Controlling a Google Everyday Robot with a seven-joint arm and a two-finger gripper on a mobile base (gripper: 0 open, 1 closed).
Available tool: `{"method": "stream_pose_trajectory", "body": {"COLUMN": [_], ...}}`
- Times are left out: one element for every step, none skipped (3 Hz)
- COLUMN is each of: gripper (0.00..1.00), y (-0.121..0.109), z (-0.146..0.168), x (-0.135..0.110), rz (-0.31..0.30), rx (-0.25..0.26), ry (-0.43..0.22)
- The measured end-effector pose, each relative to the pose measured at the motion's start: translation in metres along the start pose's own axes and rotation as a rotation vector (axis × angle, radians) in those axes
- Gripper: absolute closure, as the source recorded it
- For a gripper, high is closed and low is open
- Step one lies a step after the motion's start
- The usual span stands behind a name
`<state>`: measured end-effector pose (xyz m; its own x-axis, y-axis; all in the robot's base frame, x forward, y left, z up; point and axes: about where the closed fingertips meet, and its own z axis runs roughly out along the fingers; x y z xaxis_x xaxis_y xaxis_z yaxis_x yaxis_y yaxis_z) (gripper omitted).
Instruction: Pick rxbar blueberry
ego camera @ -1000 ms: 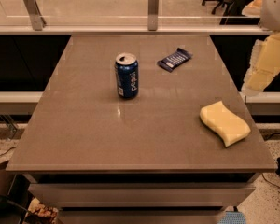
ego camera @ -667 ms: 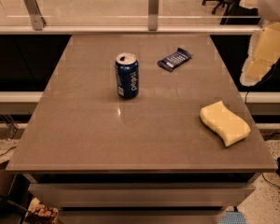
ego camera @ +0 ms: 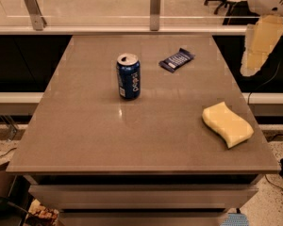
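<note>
gripper moves beside the right edge, bar not yet approached

the robot's pale cream gripper (ego camera: pixel 249 66) hangs in the air just outside the right edge of the grey-brown rectangular tabletop (ego camera: pixel 85 135), up toward the far right corner; whether it is open or closed cannot be told from this view, and it holds nothing that can be seen. over the last second it has slid a little toward the far edge and inward, so its lower tip now sits higher against the dark gap beyond the table than it did before. nothing on the table has shifted in that time.

the small flat snack bar in a dark navy-blue wrapper with white text, the rxbar blueberry (ego camera: pixel 177 60), lies flat near the far edge, right of centre, angled, well apart from the gripper and untouched. left of the bar and nearer the middle stands the upright blue soda can (ego camera: pixel 128 76), close to the bar but not touching it. the wavy yellow foam sponge (ego camera: pixel 227 124) lies by the right edge, toward the near right corner.

judging from this, the pick is only starting: the arm looks to be repositioning, and a reach in over the far right corner would meet the bar without crossing the can or sponge
</note>
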<state>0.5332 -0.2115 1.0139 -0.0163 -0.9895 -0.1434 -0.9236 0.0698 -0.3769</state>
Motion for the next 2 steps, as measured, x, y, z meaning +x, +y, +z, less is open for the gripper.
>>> {"method": "stream_pose_trajectory", "body": {"gripper": [0.00, 0.00], "y": [-0.013, -0.031], "z": [0.004, 0.012], "x": [0.000, 0.003], "rz": [-0.103, -0.160], "rx": [-0.021, -0.033], "ry": [0.046, 0.091]}}
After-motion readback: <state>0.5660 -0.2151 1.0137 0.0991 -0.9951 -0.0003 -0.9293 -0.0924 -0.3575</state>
